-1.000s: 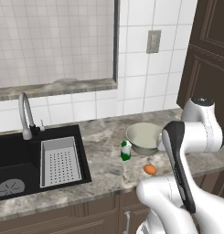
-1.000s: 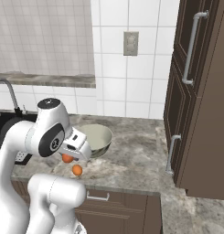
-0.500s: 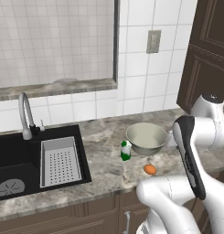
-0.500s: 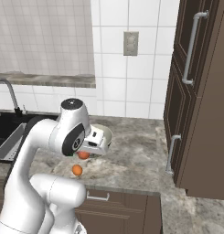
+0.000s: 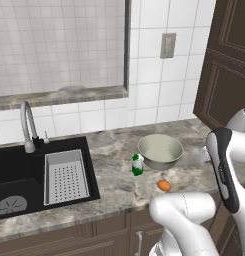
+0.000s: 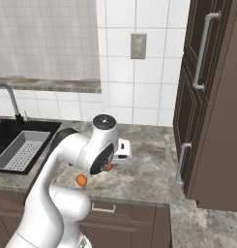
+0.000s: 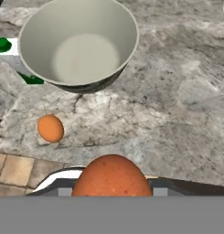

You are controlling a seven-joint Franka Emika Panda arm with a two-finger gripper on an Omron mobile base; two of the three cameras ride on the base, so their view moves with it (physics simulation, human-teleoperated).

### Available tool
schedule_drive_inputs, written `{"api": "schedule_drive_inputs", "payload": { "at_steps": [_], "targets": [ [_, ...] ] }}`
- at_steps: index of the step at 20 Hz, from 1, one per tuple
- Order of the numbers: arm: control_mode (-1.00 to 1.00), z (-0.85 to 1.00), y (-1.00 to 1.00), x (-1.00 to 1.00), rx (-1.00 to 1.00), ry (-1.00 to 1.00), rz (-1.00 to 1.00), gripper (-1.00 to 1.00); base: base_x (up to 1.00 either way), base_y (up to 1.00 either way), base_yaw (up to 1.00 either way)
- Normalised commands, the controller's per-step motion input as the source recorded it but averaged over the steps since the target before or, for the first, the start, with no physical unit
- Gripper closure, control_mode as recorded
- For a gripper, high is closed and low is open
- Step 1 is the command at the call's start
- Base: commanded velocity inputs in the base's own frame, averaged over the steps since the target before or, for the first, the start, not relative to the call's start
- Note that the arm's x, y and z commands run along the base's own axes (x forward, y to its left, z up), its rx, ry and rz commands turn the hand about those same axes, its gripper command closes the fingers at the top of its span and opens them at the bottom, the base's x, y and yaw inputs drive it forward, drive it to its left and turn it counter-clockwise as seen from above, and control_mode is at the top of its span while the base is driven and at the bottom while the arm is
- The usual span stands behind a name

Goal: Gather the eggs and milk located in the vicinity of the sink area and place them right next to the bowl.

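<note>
Two eggs. One egg (image 7: pixel 50 128) lies loose on the counter (image 7: pixel 177 105), near the front edge, a little in front of the bowl and apart from it; seen too in the left base view (image 5: pixel 164 185) and the right base view (image 6: pixel 81 180). The second egg (image 7: pixel 112 176) sits at the bottom of the hand view, right at the pincer (image 7: pixel 111 191), above the counter; its lower part is hidden behind the grey band of the gripper's body. In the right base view a sliver of orange (image 6: pixel 109 167) peeks from behind the arm's wrist. Pincer seems shut on this egg, but the fingers are mostly hidden.

One bowl (image 5: pixel 160 151), upright, empty inside (image 7: pixel 79 43). One milk (image 5: pixel 137 164), upright, just beside the bowl on its sink side; in the hand view it is mostly hidden behind the bowl's rim, only green and white bits (image 7: pixel 3 45) show. One sink (image 5: pixel 14 172) with one drainer tray (image 5: pixel 66 176) and one tap (image 5: pixel 27 125), well apart from the bowl.
</note>
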Motion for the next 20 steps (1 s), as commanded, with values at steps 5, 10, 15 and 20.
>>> {"api": "schedule_drive_inputs", "payload": {
  "at_steps": [5,10,15,20],
  "targets": [
    [-1.00,-0.35,-0.18,0.20,0.00,-0.20,0.21,1.00,0.00,0.00,0.00],
    [-1.00,-0.33,0.00,0.36,0.02,-0.16,0.28,1.00,0.00,0.00,0.00],
    [-1.00,-0.05,0.06,0.22,0.01,-0.07,0.16,1.00,0.00,0.00,0.00],
    [-1.00,0.00,-0.02,0.01,0.00,-0.04,0.08,1.00,0.00,0.00,0.00]
  ]
}}
